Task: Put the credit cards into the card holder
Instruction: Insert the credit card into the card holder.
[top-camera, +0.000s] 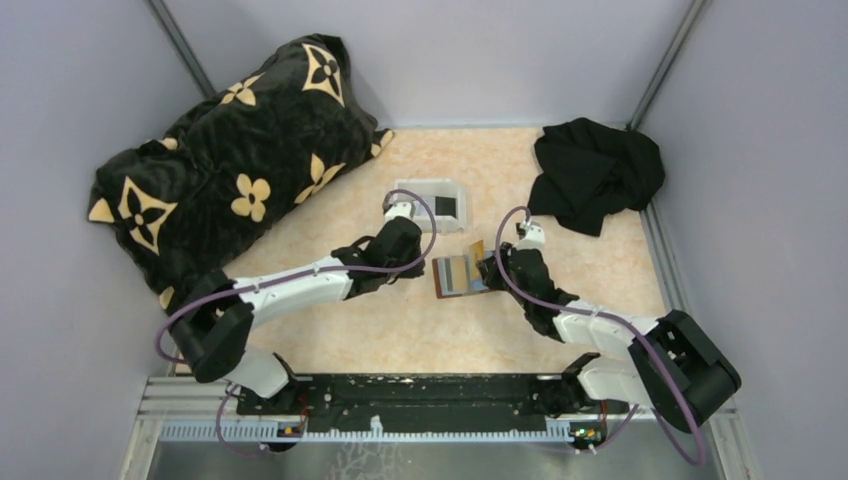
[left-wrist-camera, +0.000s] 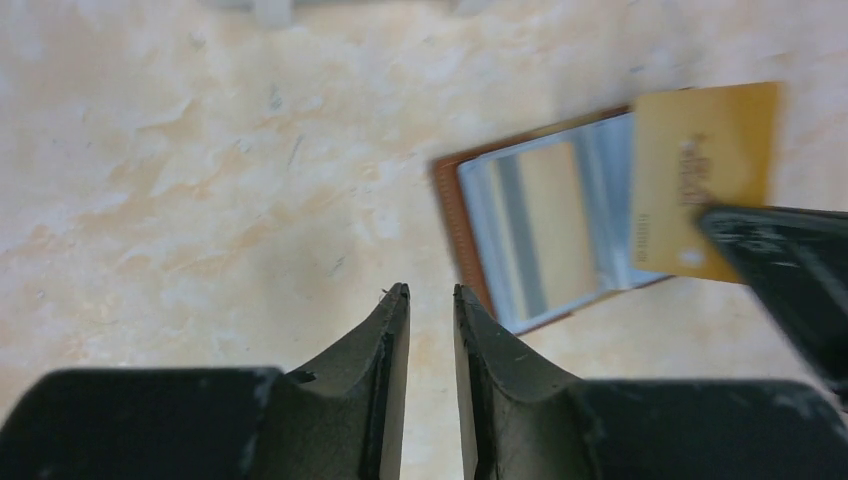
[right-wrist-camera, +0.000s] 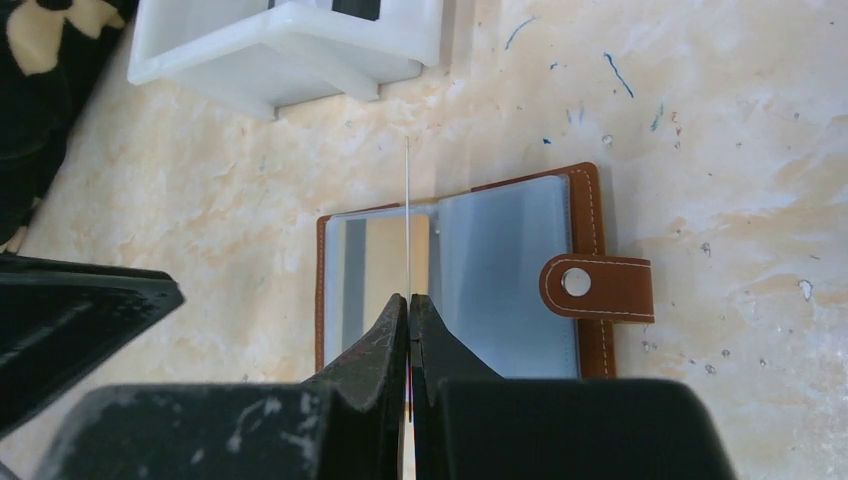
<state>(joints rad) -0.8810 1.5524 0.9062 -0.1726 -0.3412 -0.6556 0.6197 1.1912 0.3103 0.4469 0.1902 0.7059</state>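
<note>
Right wrist view: my right gripper (right-wrist-camera: 409, 300) pinches a gold card (right-wrist-camera: 407, 220) edge-on, just above the open card holder (right-wrist-camera: 480, 270). My left gripper (left-wrist-camera: 432, 295), jaws narrowly parted and empty, hovers beside it. Insertion step; next, I judge, the card must tilt flat and slide into a pocket.

Left hand (left-wrist-camera: 430, 293) ajar (narrowly), right hand (right-wrist-camera: 410, 299) clamped

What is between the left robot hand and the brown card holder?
Nothing but bare table. The left wrist view shows that stretch clearly, from the left gripper across to the near edge of the card holder.
</note>
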